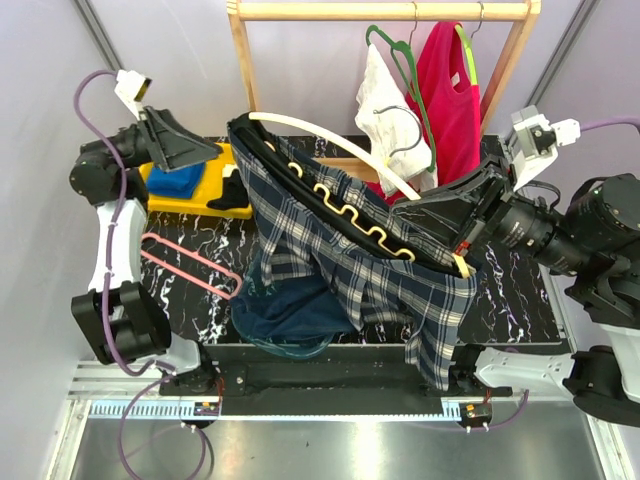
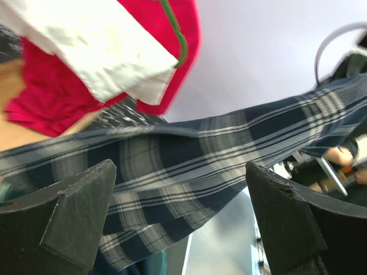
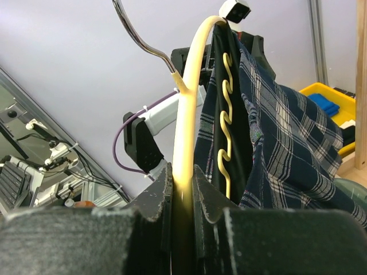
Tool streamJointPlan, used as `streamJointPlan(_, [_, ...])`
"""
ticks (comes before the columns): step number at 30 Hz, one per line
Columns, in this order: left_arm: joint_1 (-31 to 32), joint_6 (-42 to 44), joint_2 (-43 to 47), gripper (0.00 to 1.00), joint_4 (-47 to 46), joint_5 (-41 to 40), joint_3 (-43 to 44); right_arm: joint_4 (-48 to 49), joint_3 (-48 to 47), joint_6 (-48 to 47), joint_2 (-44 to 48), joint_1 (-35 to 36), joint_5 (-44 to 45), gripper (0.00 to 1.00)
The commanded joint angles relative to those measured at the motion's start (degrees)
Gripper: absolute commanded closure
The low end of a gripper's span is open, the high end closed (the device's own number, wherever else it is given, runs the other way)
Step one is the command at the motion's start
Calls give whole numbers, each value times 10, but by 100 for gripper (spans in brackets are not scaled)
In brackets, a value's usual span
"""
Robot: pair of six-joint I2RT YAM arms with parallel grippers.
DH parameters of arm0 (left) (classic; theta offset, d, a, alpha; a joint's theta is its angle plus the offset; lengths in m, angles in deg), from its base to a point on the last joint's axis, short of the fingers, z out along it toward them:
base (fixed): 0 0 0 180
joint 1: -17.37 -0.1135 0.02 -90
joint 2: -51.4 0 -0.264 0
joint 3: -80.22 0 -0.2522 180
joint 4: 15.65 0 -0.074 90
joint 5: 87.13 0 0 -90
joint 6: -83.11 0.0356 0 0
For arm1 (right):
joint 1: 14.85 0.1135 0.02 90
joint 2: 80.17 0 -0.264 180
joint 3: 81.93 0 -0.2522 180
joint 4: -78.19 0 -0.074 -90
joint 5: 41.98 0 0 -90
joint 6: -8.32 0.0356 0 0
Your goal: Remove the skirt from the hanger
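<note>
The navy plaid skirt (image 1: 350, 265) hangs on a cream hanger (image 1: 330, 140) with a wavy lower bar, held slanted above the table. My right gripper (image 1: 405, 207) is shut on the hanger's cream arm; in the right wrist view the fingers (image 3: 157, 192) pinch that arm (image 3: 192, 86), with the skirt (image 3: 287, 149) draped to its right. My left gripper (image 1: 205, 150) is open just left of the skirt's upper end. In the left wrist view the skirt (image 2: 172, 154) stretches across beyond the open gripper (image 2: 180, 200), apart from both fingers.
A wooden rack (image 1: 385, 10) at the back carries a red top (image 1: 450, 100) and a white garment (image 1: 385, 115) on a green hanger. On the black marbled mat (image 1: 510, 300) lie a pink hanger (image 1: 190, 262), a yellow bin (image 1: 190, 195) and a dark blue garment (image 1: 290, 315).
</note>
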Motion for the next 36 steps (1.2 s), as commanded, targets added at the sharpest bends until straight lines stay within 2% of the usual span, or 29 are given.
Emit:
streamJointPlan(1, [50,13,55,1,-223,16,-3,89,-24,14,4,2,-18,100])
streamJointPlan(5, [73,35,92,1,-222,11,-15,85,-35,14,-6,2,-23,100])
streamJointPlan(14, [137,63,131,2,-202,54,-32,76,-67,9,-25,2,-17,100])
streamJointPlan(17, [146,107,145,22,-137,69,-55,77,-84,2,-34,2,-9,100])
streamJointPlan(18, [148,127,148,46,-114,80,-63,78,-91,1,-35,2,-8,100])
streamJointPlan(19, [152,150,154,57,-83,89,-65,79,-93,-1,-36,2,-7,100])
streamJointPlan(20, [154,214,159,65,0,97,-66,79,-94,-2,-36,1,-3,100])
streamJointPlan(21, [153,258,164,84,60,109,-65,79,-92,-1,-35,2,-3,100])
streamJointPlan(22, [151,308,174,90,125,109,-57,79,-88,2,-33,2,-2,100])
streamJointPlan(23, [146,400,180,94,242,109,-49,79,-83,3,-30,1,-2,100])
streamJointPlan(26, [138,508,183,99,368,106,-3,77,-41,13,-16,2,5,100])
streamJointPlan(28, [125,493,177,99,351,100,23,51,-16,11,-14,2,8,100])
streamJointPlan(32, [95,392,153,99,222,108,41,-40,-5,7,-14,1,12,100])
streamJointPlan(36, [70,361,149,98,185,109,37,-92,6,26,9,2,15,100])
